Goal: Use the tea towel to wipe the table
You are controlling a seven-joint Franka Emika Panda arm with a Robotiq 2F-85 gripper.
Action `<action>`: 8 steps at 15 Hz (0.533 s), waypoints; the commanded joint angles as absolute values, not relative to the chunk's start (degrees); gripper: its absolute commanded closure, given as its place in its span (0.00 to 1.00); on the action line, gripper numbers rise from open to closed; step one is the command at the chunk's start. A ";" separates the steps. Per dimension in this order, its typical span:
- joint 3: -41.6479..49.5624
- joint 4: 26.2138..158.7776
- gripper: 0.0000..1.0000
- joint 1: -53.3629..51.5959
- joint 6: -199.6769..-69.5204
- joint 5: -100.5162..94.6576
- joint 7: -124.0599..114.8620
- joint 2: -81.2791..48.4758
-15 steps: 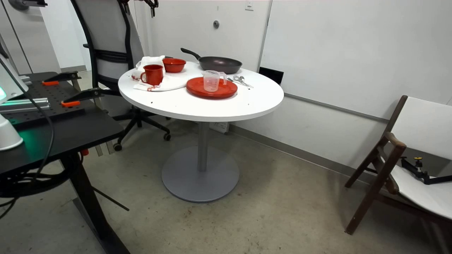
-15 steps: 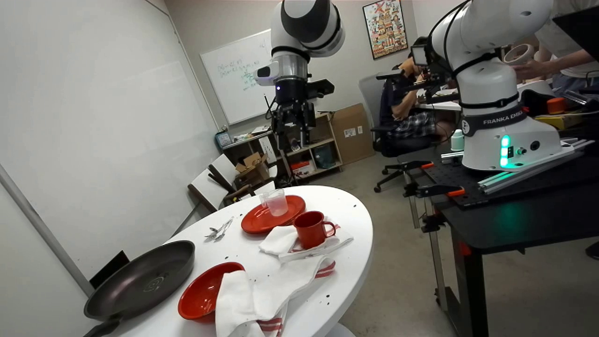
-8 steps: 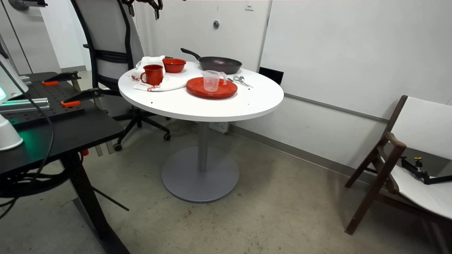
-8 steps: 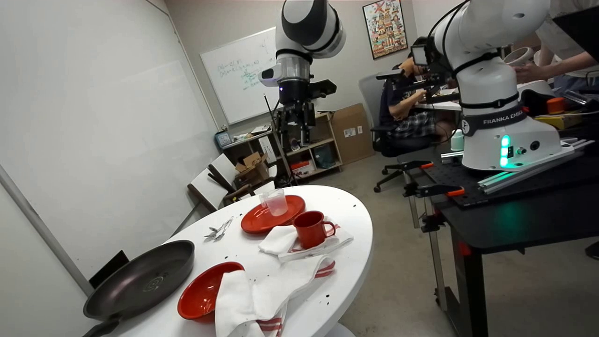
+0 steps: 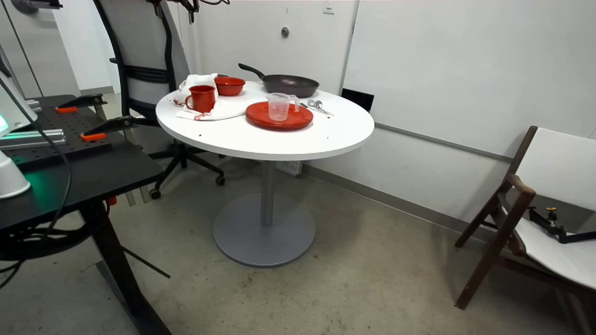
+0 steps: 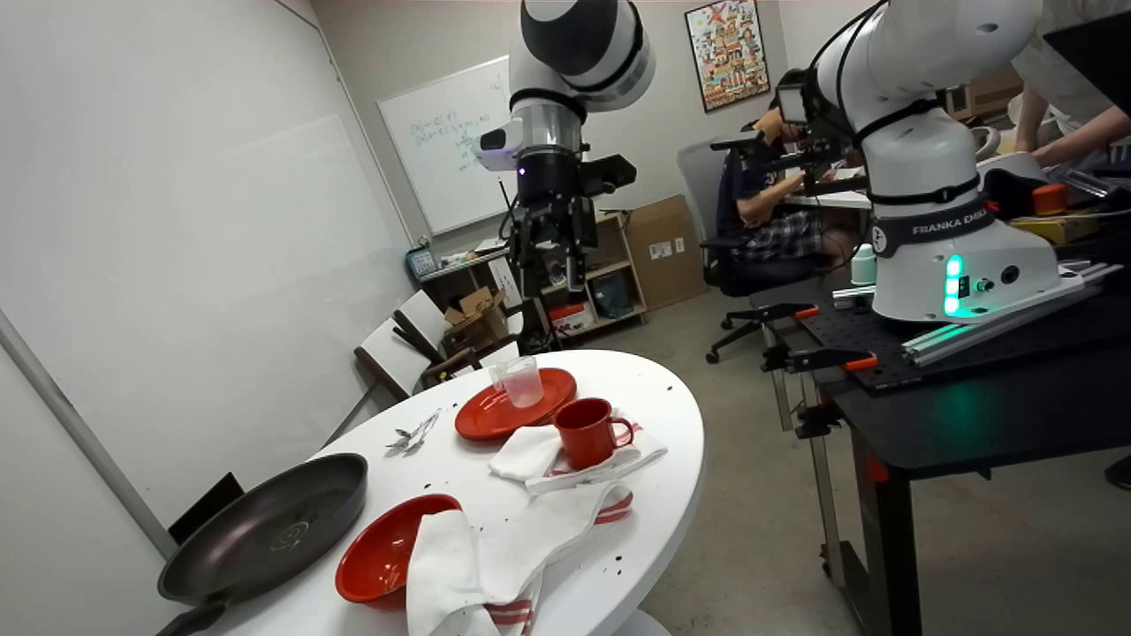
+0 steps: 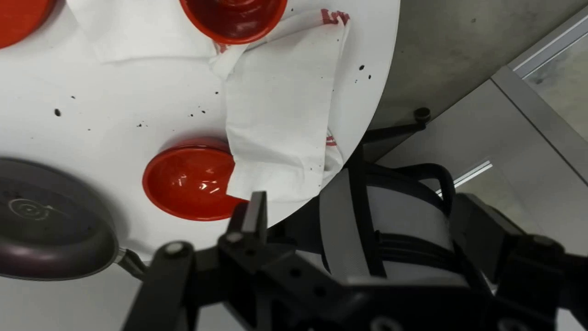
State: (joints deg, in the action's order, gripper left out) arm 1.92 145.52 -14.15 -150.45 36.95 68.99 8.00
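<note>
The round white table shows in all views, with dark specks on its top. A white tea towel with red stripes lies along the table's edge, one end draped over the red bowl; it also shows in an exterior view. More white cloth lies under the red mug; I cannot tell if it is the same towel. My gripper is open and empty, its fingers wide apart. It hangs well above the table in both exterior views, apart from the towel.
A dark frying pan, a red plate with a clear measuring cup, and metal spoons stand on the table. A grey office chair is close to the edge. The robot's dark desk stands beside the table.
My gripper has shifted slightly, first right and then back left in an exterior view, and now hangs a little lower. It stays open. The things on the table have not moved.
</note>
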 commanded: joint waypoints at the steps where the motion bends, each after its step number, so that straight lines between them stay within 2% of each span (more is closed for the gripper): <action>1: -0.98 144.09 0.00 -13.03 -152.60 36.02 68.62 3.78; 8: -4.16 143.96 0.00 -10.43 -157.86 29.04 66.02 -1.85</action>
State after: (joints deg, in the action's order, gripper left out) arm -2.46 145.25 -12.04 -155.18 32.30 68.42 0.77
